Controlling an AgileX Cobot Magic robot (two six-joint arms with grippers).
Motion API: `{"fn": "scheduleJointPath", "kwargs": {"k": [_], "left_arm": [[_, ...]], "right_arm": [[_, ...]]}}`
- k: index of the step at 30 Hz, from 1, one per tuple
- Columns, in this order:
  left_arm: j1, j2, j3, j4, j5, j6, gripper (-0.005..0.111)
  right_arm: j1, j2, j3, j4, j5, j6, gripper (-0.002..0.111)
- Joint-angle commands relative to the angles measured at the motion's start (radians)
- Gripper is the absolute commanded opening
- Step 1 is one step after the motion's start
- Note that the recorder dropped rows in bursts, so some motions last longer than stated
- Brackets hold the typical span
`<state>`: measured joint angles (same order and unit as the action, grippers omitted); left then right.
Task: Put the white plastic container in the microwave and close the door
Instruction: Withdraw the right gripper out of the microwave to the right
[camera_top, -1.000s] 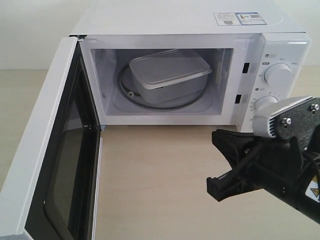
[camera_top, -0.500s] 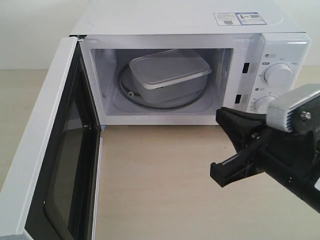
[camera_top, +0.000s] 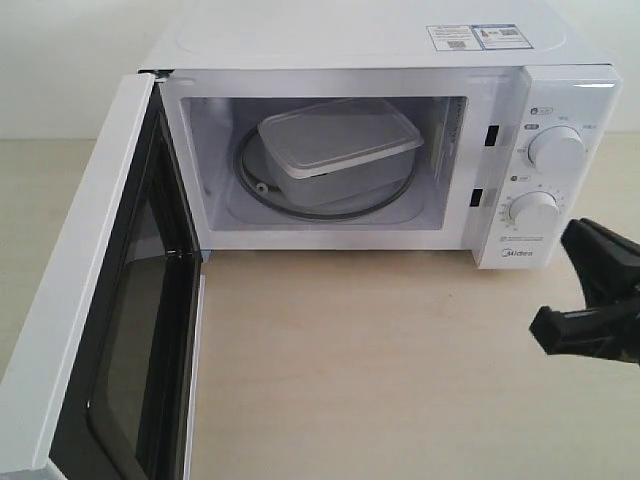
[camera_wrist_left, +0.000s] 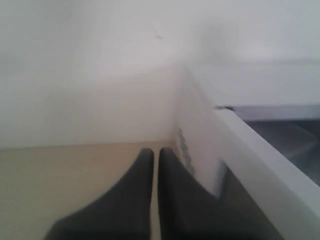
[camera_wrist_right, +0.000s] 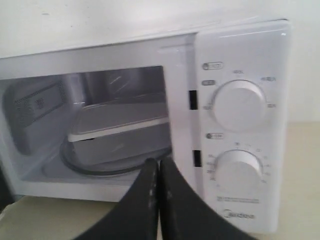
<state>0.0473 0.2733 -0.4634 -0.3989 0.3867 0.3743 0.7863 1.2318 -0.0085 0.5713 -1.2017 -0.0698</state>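
The white plastic container (camera_top: 335, 150) sits inside the microwave (camera_top: 560, 90) on the glass turntable, lid on, and also shows in the right wrist view (camera_wrist_right: 120, 127). The door (camera_top: 90, 300) stands wide open to the left. My right gripper (camera_wrist_right: 158, 162) is shut and empty; it is in front of the microwave's control panel (camera_wrist_right: 240, 50), low at the right edge of the exterior view (camera_top: 590, 300). My left gripper (camera_wrist_left: 156, 151) is shut and empty, close beside the open door's outer edge (camera_wrist_left: 250, 145). It is hidden from the exterior view.
Two round dials (camera_top: 557, 152) (camera_top: 534, 212) face the right gripper. The light wooden tabletop (camera_top: 360, 360) stretches in front of the microwave, between the open door and the right gripper. A pale wall stands behind.
My right gripper has drawn back to the right, from in front of the cavity's right side to the exterior view's right edge. Container and door have not moved.
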Motion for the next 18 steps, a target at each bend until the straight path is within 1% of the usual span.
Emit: {"fn": "scheduleJointPath", "kwargs": {"k": [1,2,3,4,5,7,10,12,14,17,18], "left_arm": [[0.002,0.063,-0.052,-0.578,0.264,0.792,0.004],[0.002,0.072,-0.052,-0.71,0.297,0.926,0.004],[0.002,0.084,-0.052,-0.809,0.321,0.998,0.004],[0.002,0.091,-0.052,-0.856,0.321,1.008,0.004],[0.002,0.098,-0.055,-0.865,0.313,0.995,0.004],[0.002,0.118,-0.054,-0.802,0.274,0.925,0.004],[0.002,0.162,-0.054,-0.641,0.217,0.797,0.004],[0.002,0.201,-0.054,-0.531,0.178,0.675,0.004],[0.002,0.239,-0.054,-0.502,0.167,0.6,0.004],[0.002,0.276,-0.057,-0.509,0.164,0.582,0.004],[0.002,0.281,-0.057,-0.509,0.156,0.582,0.004]], "right_arm": [[0.002,-0.003,0.009,0.218,-0.019,-0.061,0.0],[0.002,-0.003,0.009,0.22,-0.019,-0.074,0.0],[0.002,-0.003,0.009,0.216,-0.019,-0.085,0.0],[0.002,-0.011,0.009,0.216,-0.019,-0.094,0.0],[0.002,-0.013,0.009,0.219,-0.019,-0.104,0.0],[0.002,-0.036,0.009,0.229,-0.019,-0.134,0.0],[0.0,-0.073,-0.035,0.256,-0.011,-0.25,0.0],[-0.007,-0.101,-0.089,0.294,0.09,-0.385,0.0],[-0.046,-0.129,-0.147,0.323,0.167,-0.503,0.0],[-0.137,-0.183,-0.19,0.331,0.164,-0.519,0.0],[-0.166,-0.204,-0.194,0.331,0.191,-0.519,0.0]]}}
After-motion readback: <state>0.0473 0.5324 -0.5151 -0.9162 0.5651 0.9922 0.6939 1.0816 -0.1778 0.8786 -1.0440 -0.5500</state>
